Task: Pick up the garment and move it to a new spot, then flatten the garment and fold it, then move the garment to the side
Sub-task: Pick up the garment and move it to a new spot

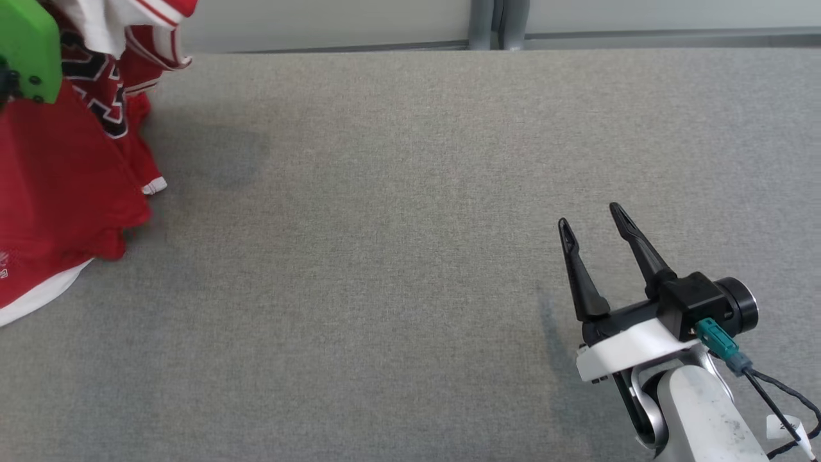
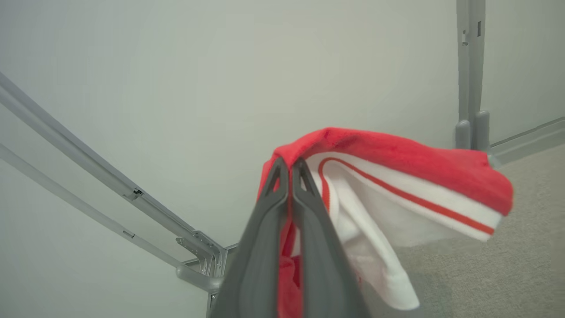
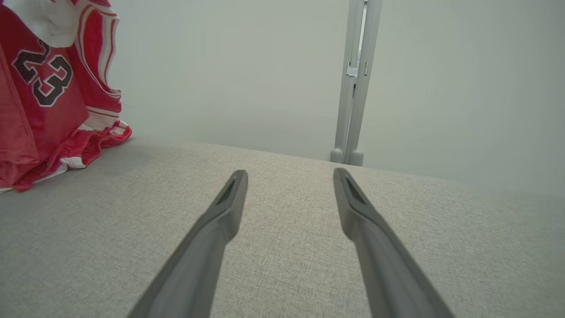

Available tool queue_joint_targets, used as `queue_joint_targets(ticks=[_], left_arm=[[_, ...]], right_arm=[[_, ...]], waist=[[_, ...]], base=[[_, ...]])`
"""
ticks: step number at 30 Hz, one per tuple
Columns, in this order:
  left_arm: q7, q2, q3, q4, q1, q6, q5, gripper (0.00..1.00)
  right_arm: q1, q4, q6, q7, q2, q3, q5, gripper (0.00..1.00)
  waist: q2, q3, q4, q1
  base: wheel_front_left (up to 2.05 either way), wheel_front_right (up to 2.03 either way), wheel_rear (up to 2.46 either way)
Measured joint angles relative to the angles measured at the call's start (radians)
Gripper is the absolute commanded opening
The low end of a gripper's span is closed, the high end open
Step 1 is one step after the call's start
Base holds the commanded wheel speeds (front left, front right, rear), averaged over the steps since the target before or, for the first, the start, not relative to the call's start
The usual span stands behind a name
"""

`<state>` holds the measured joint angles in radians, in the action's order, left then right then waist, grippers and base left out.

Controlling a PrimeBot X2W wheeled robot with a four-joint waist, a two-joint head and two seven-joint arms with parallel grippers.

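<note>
Left wrist view: the left gripper point(image 2: 289, 167) is closed on the red jersey point(image 2: 397, 154), which hangs at the tabletop point(image 1: 410, 256) left edge, hem apparently touching it. Near the right edge, the right gripper point(image 1: 590, 218) is spread and empty.

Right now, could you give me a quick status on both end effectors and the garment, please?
Left end effector shut on red jersey, lifted, lower part resting on grey table. Right end effector open, empty, above table. Nothing seen in the way.

Grey fabric table point(image 1: 410, 256); red jersey point(image 1: 58, 192) hem resting at left.
</note>
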<state>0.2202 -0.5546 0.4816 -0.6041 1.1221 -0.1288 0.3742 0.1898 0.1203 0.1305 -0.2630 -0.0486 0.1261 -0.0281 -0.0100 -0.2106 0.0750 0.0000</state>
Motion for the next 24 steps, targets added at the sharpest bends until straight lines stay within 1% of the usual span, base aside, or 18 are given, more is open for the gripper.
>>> queue_joint_targets(ticks=[5, 9, 13, 14, 16, 20, 22, 23, 24], left_arm=[[0.007, 0.009, 0.053, 0.088, 0.002, 0.000, 0.043, 0.00], [-0.002, 0.051, 0.076, 0.136, -0.001, 0.000, 0.063, 0.00], [-0.019, 0.121, 0.113, 0.173, -0.040, 0.000, 0.074, 0.00], [-0.033, 0.156, 0.141, 0.184, -0.073, 0.001, 0.074, 0.00], [-0.048, 0.193, 0.170, 0.191, -0.111, 0.001, 0.074, 0.00], [-0.089, 0.272, 0.226, 0.190, -0.194, 0.003, 0.080, 0.00], [-0.111, 0.317, 0.244, 0.177, -0.235, 0.011, 0.088, 0.00], [-0.111, 0.317, 0.244, 0.177, -0.235, 0.011, 0.088, 0.00], [-0.122, 0.339, 0.254, 0.169, -0.255, 0.015, 0.095, 0.00]], right_arm=[[-0.024, -0.002, 0.000, 0.000, 0.000, -0.017, -0.009, 1.00], [-0.035, -0.007, 0.000, 0.000, 0.000, -0.032, -0.014, 1.00], [-0.041, -0.010, 0.000, 0.000, 0.000, -0.045, -0.021, 1.00], [-0.042, -0.012, 0.000, 0.000, 0.000, -0.051, -0.023, 1.00], [-0.042, -0.014, 0.000, 0.000, 0.000, -0.060, -0.024, 1.00], [-0.042, -0.016, 0.000, 0.000, 0.000, -0.074, -0.027, 1.00], [-0.042, -0.017, 0.000, 0.000, 0.000, -0.079, -0.028, 1.00], [-0.042, -0.017, 0.000, 0.000, 0.000, -0.079, -0.028, 1.00], [-0.042, -0.018, 0.000, 0.000, 0.000, -0.082, -0.028, 1.00]], waist=[[0.0000, 0.039, -0.038, 0.0000], [0.0000, 0.058, -0.072, 0.0000], [0.0000, 0.068, -0.104, 0.0000], [0.0000, 0.070, -0.120, 0.0000], [0.0000, 0.070, -0.135, -0.0001], [0.0000, 0.065, -0.164, 0.0000], [0.0000, 0.062, -0.175, 0.0000], [0.0000, 0.062, -0.175, 0.0000], [0.0000, 0.060, -0.181, 0.0000]], base=[[0.00, 0.00, 0.00], [0.00, 0.00, 0.00], [0.00, 0.00, 0.00], [0.00, 0.00, 0.00], [0.00, 0.00, 0.00], [0.00, 0.00, 0.00], [0.00, 0.00, 0.00], [0.00, 0.00, 0.00], [0.00, 0.00, 0.00]])
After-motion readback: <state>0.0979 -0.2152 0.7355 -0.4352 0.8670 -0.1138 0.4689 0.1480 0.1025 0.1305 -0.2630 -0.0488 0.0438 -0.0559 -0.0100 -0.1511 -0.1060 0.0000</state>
